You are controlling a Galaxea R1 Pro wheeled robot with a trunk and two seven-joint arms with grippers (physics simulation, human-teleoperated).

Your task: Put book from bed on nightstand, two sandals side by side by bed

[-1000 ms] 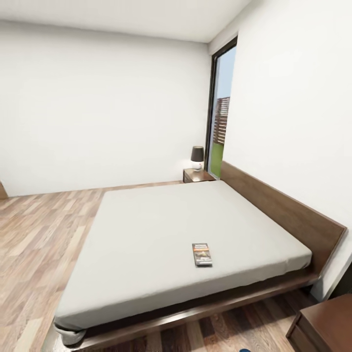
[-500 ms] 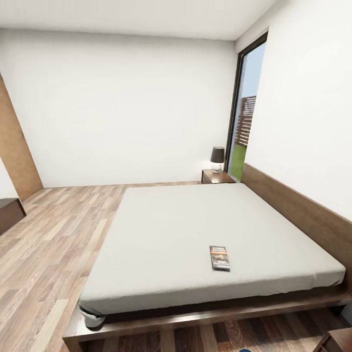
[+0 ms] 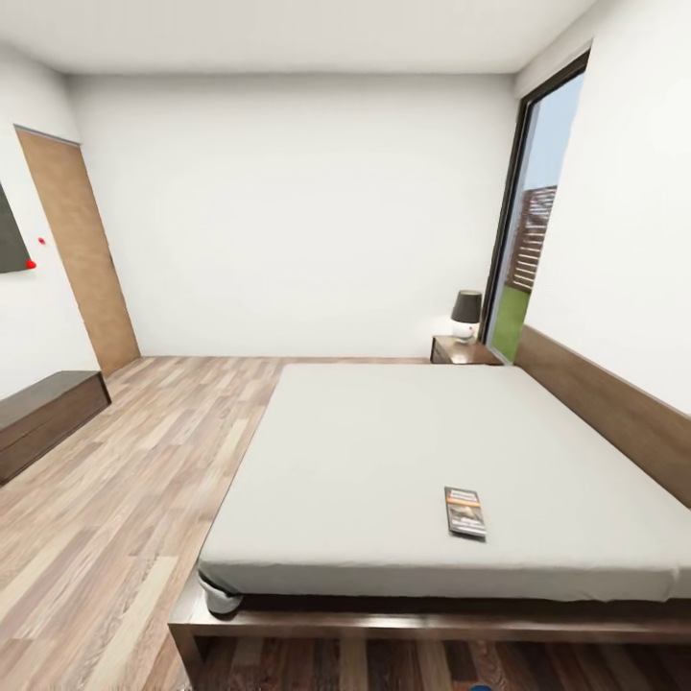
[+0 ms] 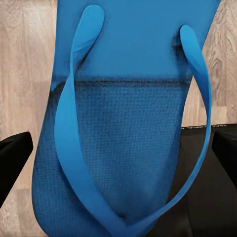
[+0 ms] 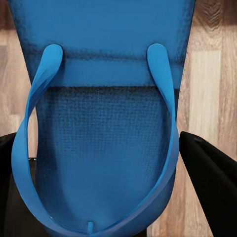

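Observation:
The book [image 3: 464, 512], dark with an orange band, lies flat on the pale-grey mattress of the bed [image 3: 403, 451], near its front right part. A nightstand [image 3: 463, 350] with a lamp stands beyond the bed's far corner, by the window. In the left wrist view a blue sandal [image 4: 123, 98] hangs between the black fingers [image 4: 12, 158], and my left gripper [image 4: 118, 163] is shut on it above the wood floor. Over the same floor my right gripper [image 5: 108, 168] is shut on the other sandal [image 5: 103, 98]. A blue speck [image 3: 477, 687] shows at the head view's bottom edge.
A long dark dresser [image 3: 43, 417] stands along the left wall, with a wooden door [image 3: 82, 254] behind it. Open wood floor [image 3: 125, 480] lies left of the bed. The bed's headboard [image 3: 614, 413] runs along the right wall with a tall window [image 3: 533, 221] beyond its far end.
The head camera has swung left: the bed and book shifted right in the picture, the door and dresser came into view, and the cabinet at lower right left it.

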